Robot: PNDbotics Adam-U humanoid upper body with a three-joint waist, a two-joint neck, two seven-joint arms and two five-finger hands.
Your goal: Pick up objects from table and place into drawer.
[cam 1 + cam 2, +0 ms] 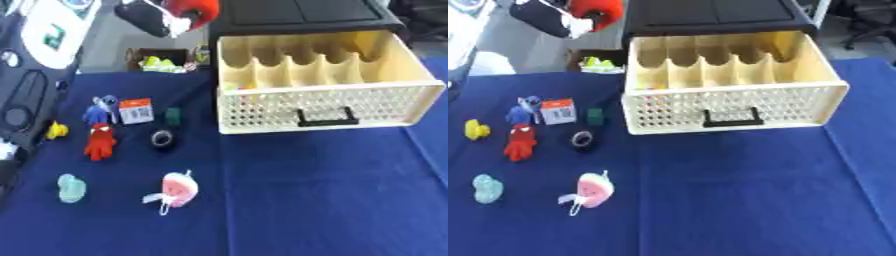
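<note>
A gripper shows at the top, holding something red; small toys lie on the blue bench (737, 200) (left side), beside the open cream drawer (732, 107).

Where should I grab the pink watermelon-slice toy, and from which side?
Probably pinch the watermelon toy across its plump pink body, coming straight down from above. It lies flat on the blue cloth with open space all round; its white loop trails toward the near left, too thin to pinch.
</note>
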